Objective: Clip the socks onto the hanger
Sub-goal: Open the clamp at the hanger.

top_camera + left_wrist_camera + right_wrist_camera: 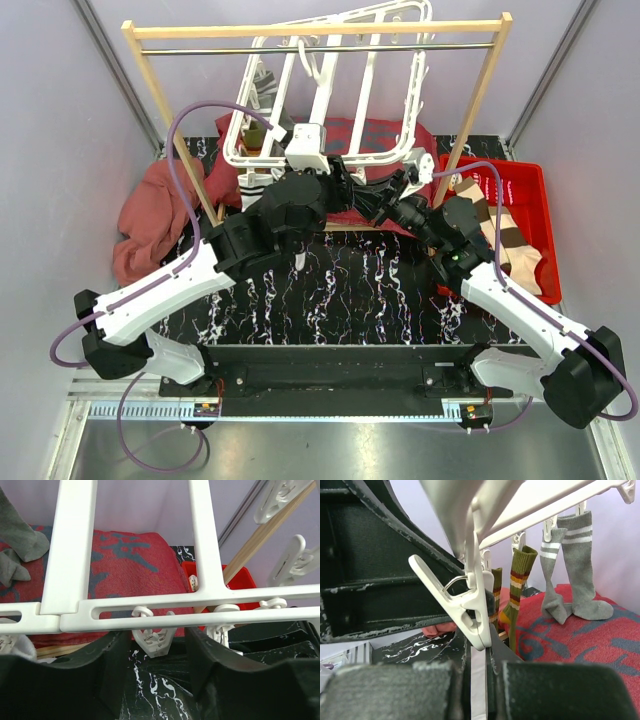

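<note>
Looking past the left gripper [156, 655], I see its empty fingers [90, 680] half open either side of a clip [154, 639] dangling upright from the hanger [200, 607], while the right gripper [480, 680] is pinched shut and grey socks [575, 570] hang clipped farther along.

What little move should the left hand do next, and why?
The left gripper should probably squeeze shut on the clip. It hangs from the hanger right between the open fingers, which don't seem to touch it yet. Pinching would likely open its mouth.
</note>
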Tool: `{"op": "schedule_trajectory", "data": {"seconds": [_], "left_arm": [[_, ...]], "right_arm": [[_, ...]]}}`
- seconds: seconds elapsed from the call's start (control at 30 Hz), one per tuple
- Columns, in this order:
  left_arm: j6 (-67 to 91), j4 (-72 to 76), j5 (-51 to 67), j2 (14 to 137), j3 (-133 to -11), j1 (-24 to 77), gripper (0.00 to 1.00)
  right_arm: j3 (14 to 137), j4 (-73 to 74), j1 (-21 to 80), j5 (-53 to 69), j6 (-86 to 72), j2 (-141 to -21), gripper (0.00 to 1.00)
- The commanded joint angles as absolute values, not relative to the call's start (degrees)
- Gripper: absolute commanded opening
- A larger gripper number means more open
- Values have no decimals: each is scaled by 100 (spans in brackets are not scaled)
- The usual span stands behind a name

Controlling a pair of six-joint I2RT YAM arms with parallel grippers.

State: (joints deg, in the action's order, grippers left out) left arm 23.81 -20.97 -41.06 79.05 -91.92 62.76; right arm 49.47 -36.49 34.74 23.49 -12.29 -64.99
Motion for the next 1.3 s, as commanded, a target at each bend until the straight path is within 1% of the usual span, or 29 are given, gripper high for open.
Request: {"op": "schedule_trajectory", "data": {"seconds": [0.0,0.07,0.1,0.13,0.23,0.27,0.3,0.33,0.37,0.43,0.47,0.5,0.57,0.6,0.7,0.73,0.83,1.0,1.07,1.17,1.2,1.27], "left_arm": [[2320,-1626,-4342,7910,-9519,6267,41],[2303,-1617,-4333,7910,-9501,6275,35],[2285,-1626,-4333,7901,-9501,6275,28],[2268,-1617,-4316,7893,-9501,6275,25],[2206,-1626,-4298,7893,-9457,6275,16],[2197,-1617,-4298,7893,-9448,6267,13],[2189,-1626,-4298,7893,-9431,6275,11],[2136,-1617,-4280,7893,-9422,6267,7],[2127,-1617,-4272,7893,-9413,6267,5],[2066,-1626,-4263,7893,-9396,6267,1],[2039,-1600,-4254,7893,-9352,6267,0],[2004,-1582,-4245,7884,-9334,6275,0],[1908,-1556,-4210,7884,-9299,6275,0],[1872,-1556,-4210,7884,-9299,6275,0],[1758,-1512,-4210,7875,-9238,6275,0],[1697,-1503,-4210,7875,-9229,6275,0],[1582,-1450,-4201,7866,-9185,6267,0],[1468,-1415,-4131,7901,-9185,6258,0],[1459,-1415,-4035,7919,-9185,6267,0],[1459,-1415,-3885,7963,-9220,6258,0],[1468,-1432,-3850,7972,-9237,6267,0],[1494,-1503,-3718,8015,-9307,6267,0]], "right_arm": [[4983,-3375,3568,2356,-1046,-6443,0],[4957,-3305,3568,2321,-1028,-6434,2],[4940,-3270,3560,2286,-1020,-6425,4],[4896,-3200,3568,2259,-1011,-6399,11],[4791,-2981,3568,2005,-1028,-6285,28],[4764,-2910,3568,1865,-1037,-6241,37],[4720,-2822,3560,1794,-1028,-6205,40],[4702,-2595,3568,1697,-1054,-6109,43],[4676,-2488,3568,1496,-1072,-6056,51],[4588,-2138,3560,1154,-1168,-5881,58],[4570,-1970,3560,1038,-1195,-5819,61],[4544,-1795,3560,950,-1248,-5749,68],[4527,-1268,3560,713,-1257,-5520,73],[4518,-1057,3560,625,-1292,-5441,78],[4553,-47,3560,81,-1441,-5098,84],[4561,548,3560,-234,-1494,-4932,84],[4675,1684,3568,-832,-1748,-4711,87],[5141,3546,3481,-1555,-2223,-4851,89],[5273,3892,3393,-1827,-2294,-4887,89],[5484,4411,2911,-1995,-2329,-5018,89],[5510,4560,2526,-1960,-2312,-5097,89],[5572,4632,2076,-1724,-2259,-5185,88]]}}
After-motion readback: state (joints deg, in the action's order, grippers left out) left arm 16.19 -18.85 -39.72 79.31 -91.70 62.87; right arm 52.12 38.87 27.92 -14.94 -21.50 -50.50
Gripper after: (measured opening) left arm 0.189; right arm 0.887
